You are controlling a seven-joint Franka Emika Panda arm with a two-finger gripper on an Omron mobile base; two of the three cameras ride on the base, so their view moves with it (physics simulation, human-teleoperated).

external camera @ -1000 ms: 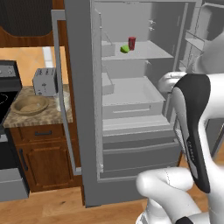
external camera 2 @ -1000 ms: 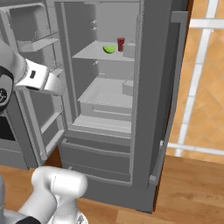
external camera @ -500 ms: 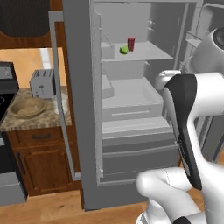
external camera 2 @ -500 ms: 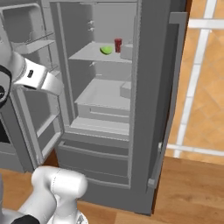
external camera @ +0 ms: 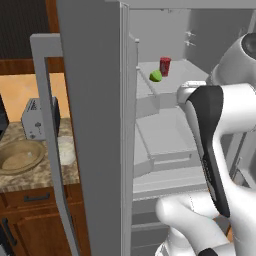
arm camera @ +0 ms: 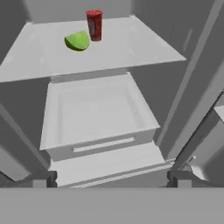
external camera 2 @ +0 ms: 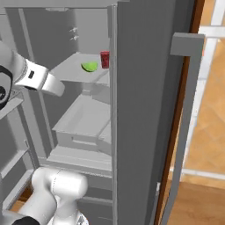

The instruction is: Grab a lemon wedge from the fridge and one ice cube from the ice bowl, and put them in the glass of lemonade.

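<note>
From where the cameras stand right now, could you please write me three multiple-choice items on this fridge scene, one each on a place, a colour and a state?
1. Where does the lemon wedge lie?
A. in the ice bowl
B. on the upper fridge shelf beside the red can
C. in the lower drawer

2. What colour is the can?
A. red
B. blue
C. white

3. How do the doors of the fridge stand?
A. both shut
B. both removed
C. open, shelves exposed

Answers: B, the hand view shows the wedge on the shelf just beside the can; A, the can is red in all three views; C, the interior shelves and drawer show past the swung-out doors.
</note>
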